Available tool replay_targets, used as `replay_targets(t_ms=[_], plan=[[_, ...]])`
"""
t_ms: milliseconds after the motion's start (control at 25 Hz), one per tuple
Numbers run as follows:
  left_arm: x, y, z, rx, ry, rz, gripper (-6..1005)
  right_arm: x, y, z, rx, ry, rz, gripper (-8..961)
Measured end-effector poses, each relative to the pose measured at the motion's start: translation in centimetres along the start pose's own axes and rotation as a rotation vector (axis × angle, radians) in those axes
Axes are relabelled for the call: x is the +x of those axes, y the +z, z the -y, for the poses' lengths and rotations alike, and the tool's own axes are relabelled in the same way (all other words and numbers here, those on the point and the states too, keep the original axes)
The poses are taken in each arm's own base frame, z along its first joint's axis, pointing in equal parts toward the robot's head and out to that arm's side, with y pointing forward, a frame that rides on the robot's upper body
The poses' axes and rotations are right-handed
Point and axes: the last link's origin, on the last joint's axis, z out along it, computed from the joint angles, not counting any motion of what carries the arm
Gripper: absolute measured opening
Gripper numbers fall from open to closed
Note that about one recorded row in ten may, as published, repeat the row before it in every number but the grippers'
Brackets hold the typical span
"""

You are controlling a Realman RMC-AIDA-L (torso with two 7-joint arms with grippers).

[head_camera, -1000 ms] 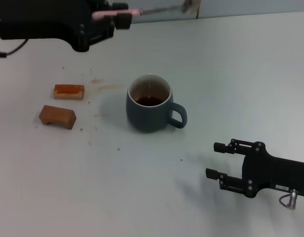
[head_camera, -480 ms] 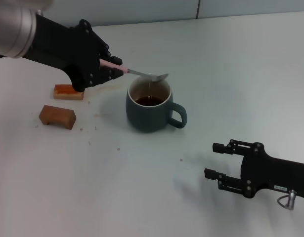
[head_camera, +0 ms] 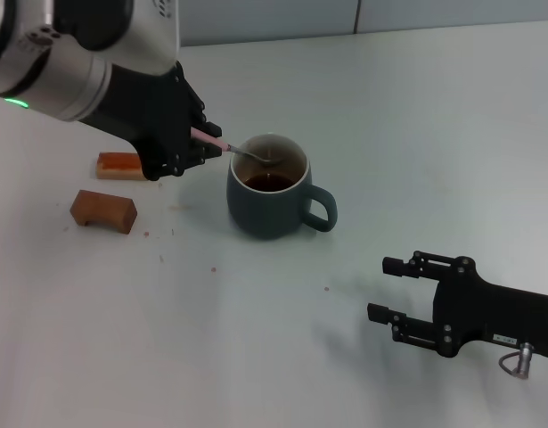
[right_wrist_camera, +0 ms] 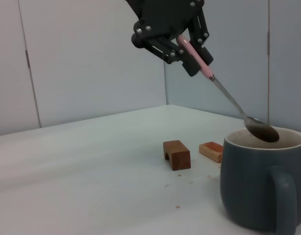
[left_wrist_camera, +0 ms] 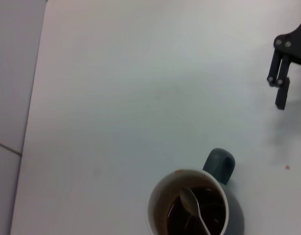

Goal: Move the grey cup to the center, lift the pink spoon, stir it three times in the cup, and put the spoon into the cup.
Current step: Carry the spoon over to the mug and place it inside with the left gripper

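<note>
The grey cup (head_camera: 266, 207) stands mid-table with dark liquid inside and its handle toward my right arm; it also shows in the left wrist view (left_wrist_camera: 219, 164) and the right wrist view (right_wrist_camera: 255, 193). My left gripper (head_camera: 205, 141) is shut on the pink spoon (head_camera: 218, 144) by its handle, just left of the cup. The spoon slants down, its metal bowl (right_wrist_camera: 262, 131) at rim height over the cup's mouth. In the right wrist view the left gripper (right_wrist_camera: 189, 51) hangs above the cup. My right gripper (head_camera: 388, 290) rests open near the table's front right, holding nothing.
Two brown blocks lie left of the cup: an orange-topped one (head_camera: 122, 165) partly behind my left arm and a darker arched one (head_camera: 102, 209) nearer me. Small crumbs dot the table around them. A wall (head_camera: 345, 13) runs behind the table's far edge.
My left arm has come down from the table's far side toward the cup, bringing the spoon's bowl from high up to the cup's mouth. The right arm has stayed put.
</note>
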Motion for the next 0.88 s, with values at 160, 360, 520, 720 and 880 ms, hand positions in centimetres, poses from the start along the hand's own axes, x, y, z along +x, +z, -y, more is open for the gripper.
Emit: replay_targets(t_ms=[160, 360, 520, 720, 880], plan=[[0.3, 0.8, -0.1, 0.007, 0.018, 0.042, 135, 0.1, -0.1, -0.1, -0.004, 0.003, -0.002, 643], [0.8, 1.6, -0.3, 0.010, 0.038, 0.080, 134, 0.2, -0.2, -0.2, -0.005, 0.004, -0.004, 643], [1.0, 2.0, -0.2, -0.009, 0.046, 0.097, 134, 0.2, -0.3, -0.2, -0.007, 0.004, -0.005, 643], [1.1, 2.6, -0.2, -0.025, 0.054, 0.120, 135, 0.3, -0.4, -0.4, -0.008, 0.008, -0.005, 642], [1.4, 2.8, -0.1, -0.015, 0.069, 0.127, 135, 0.4, -0.4, -0.6, -0.007, 0.013, -0.005, 642]])
